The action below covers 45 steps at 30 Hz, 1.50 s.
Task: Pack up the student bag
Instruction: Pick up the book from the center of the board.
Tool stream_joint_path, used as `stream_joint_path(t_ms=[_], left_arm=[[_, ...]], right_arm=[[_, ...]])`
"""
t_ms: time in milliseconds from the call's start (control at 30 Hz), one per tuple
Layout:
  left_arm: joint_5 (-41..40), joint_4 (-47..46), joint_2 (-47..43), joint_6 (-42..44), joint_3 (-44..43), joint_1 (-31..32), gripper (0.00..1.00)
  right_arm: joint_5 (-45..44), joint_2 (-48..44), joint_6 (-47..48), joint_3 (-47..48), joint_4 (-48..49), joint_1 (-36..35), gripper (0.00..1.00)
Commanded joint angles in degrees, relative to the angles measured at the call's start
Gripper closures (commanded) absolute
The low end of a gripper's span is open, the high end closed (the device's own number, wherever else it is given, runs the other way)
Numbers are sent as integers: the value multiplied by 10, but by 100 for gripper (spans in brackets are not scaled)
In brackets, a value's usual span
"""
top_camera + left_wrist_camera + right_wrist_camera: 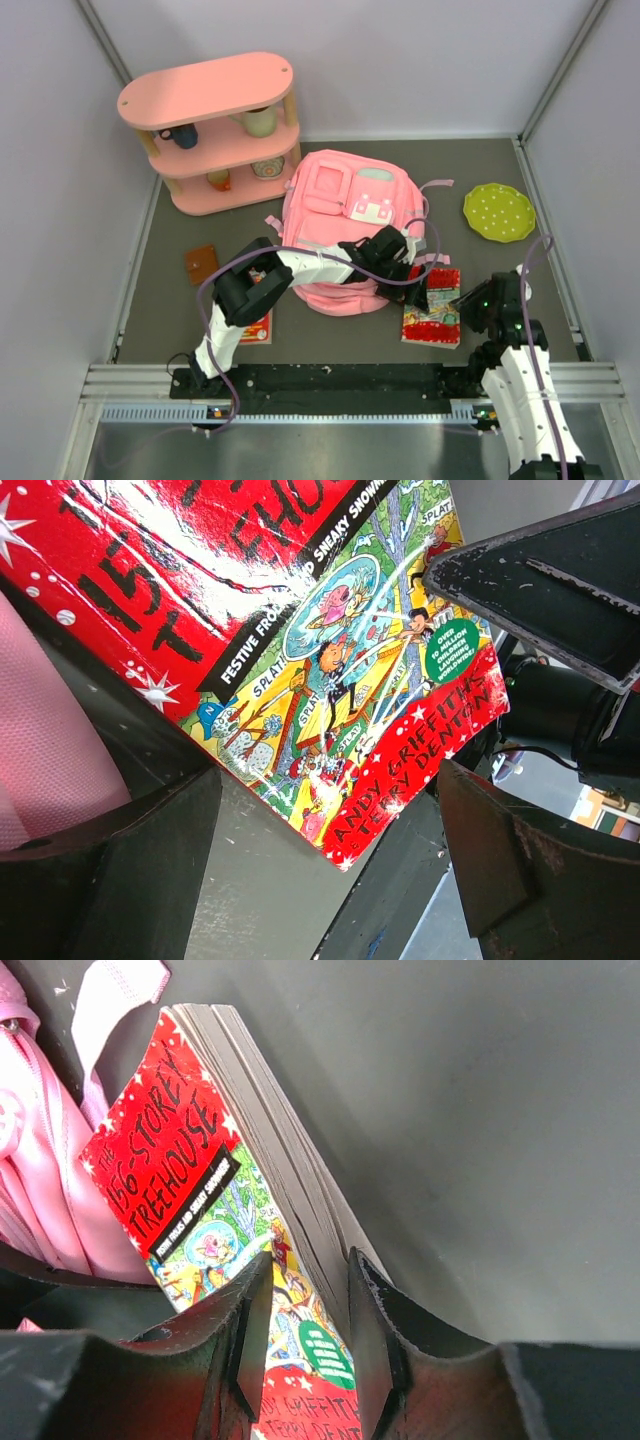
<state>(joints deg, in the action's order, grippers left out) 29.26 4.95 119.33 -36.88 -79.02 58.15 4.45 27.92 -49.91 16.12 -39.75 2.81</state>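
Observation:
The pink student bag lies flat in the middle of the table, and its fabric shows at the left of the right wrist view. A red picture book lies just right of the bag's lower edge. My right gripper is part open around the book at its near right edge, one finger on the cover and one under the pages. My left gripper reaches over the bag and stands open at the book's left corner, touching nothing.
A pink oval shelf with cups stands at the back left. A green dotted plate lies at the right. A small brown wallet and a flat booklet lie at the left, under my left arm.

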Motion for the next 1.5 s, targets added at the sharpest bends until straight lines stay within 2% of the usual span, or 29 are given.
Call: stream_joint_path(t_ms=[0,200,400,500,633,733,800,967,1100,1200,1333,1467], left_arm=[[15,-56,6,8,-28,9,9],[14,-57,6,9,-30,9,9],[18,-58,9,8,-36,9,9],[20,-58,8,9,-38,9,10],[21,-58,6,12,-38,9,10],[20,-58,5,13,-38,9,11],[19,-58,3,14,-37,9,11],[17,-53,-14,18,-35,8,10],[-4,-33,-72,34,-34,8,7],[-35,-1,-119,60,-39,7,4],[-132,37,-182,108,-32,-1,2],[-169,36,-248,117,0,-29,2]], right_arm=[[120,-28,-22,24,30,-6,67],[137,-34,-16,25,31,-6,72],[154,-34,-5,18,36,-6,66],[166,-33,-5,14,44,-6,66],[167,-32,-3,13,49,-6,81],[167,-30,1,16,50,-6,88],[166,-23,3,18,49,-6,100],[119,-17,16,54,19,-6,100],[39,-36,23,111,-23,-6,100],[18,-37,25,156,-42,-6,100],[27,-45,24,203,-43,-6,100],[50,-66,36,228,-28,-6,100]])
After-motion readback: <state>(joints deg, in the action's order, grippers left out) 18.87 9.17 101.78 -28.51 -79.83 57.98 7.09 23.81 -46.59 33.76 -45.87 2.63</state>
